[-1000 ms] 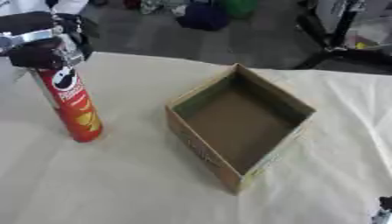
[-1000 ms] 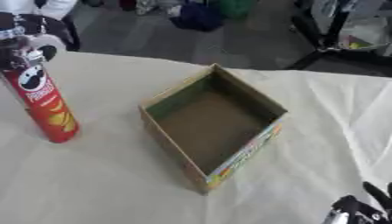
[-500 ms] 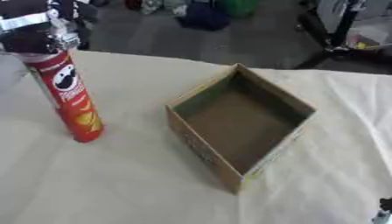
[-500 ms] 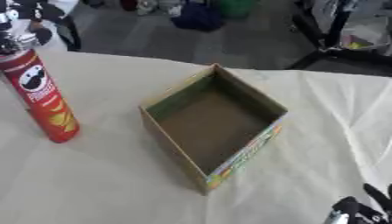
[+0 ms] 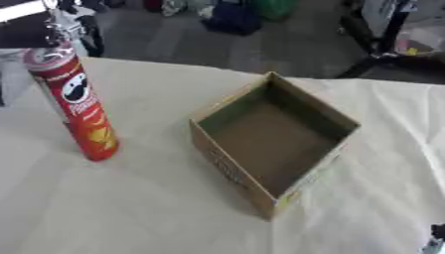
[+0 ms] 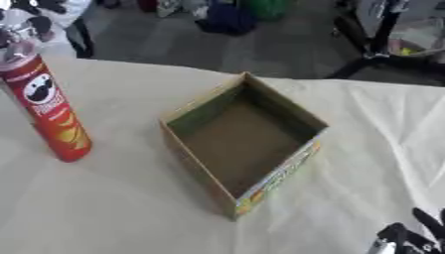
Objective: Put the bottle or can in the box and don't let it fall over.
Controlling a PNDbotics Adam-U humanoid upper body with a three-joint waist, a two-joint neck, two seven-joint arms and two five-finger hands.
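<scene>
Pringles can stood upright, left of the open box, not in it yet

Left eye: the red Pringles can (image 5: 76,105) was tall and tippy-looking, so I'd grab it mid-body. The left hand (image 5: 35,25) was above its lid; couldn't tell its fingers.
Right eye: cardboard box (image 6: 244,144) sat empty; right hand (image 6: 408,237) rested open at the lower corner.

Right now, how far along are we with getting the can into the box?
Nothing is done yet: the box holds nothing, and the red can stands upright on the table to its left. The left robot hand is just above the can's top; whether it grips is unclear. Lifting, carrying and setting it down upright remain. The right robot hand idles at the lower right corner.
</scene>
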